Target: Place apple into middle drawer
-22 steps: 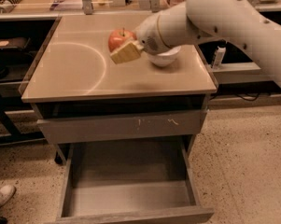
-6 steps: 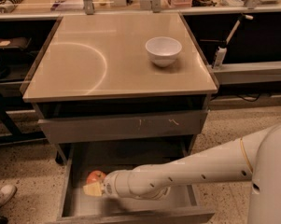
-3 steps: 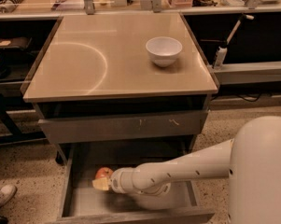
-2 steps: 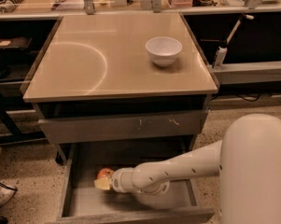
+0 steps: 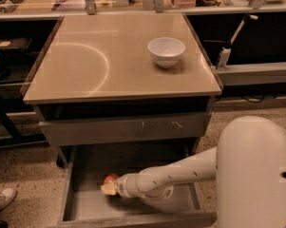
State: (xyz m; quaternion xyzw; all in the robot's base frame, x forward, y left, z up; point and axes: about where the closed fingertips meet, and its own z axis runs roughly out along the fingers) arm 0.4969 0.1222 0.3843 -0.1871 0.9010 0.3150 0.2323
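The apple (image 5: 110, 178), red-orange with a yellowish patch, is low inside the open middle drawer (image 5: 85, 204), in its left half, just above the grey floor. My gripper (image 5: 108, 186) reaches into the drawer from the right and is shut on the apple, with a yellowish fingertip (image 5: 106, 190) under its front side. The white arm runs from the gripper across the drawer to the large white body at the lower right.
Above the open drawer is a closed grey drawer front with pale scratch marks (image 5: 128, 127). A white bowl (image 5: 166, 51) stands on the tan tabletop (image 5: 85, 65) at the right. A shoe (image 5: 2, 198) is on the floor at the left.
Since 7.3 s ago the apple has gone from above the tabletop down into the drawer. Over the last second the gripper and apple shifted slightly right inside it.
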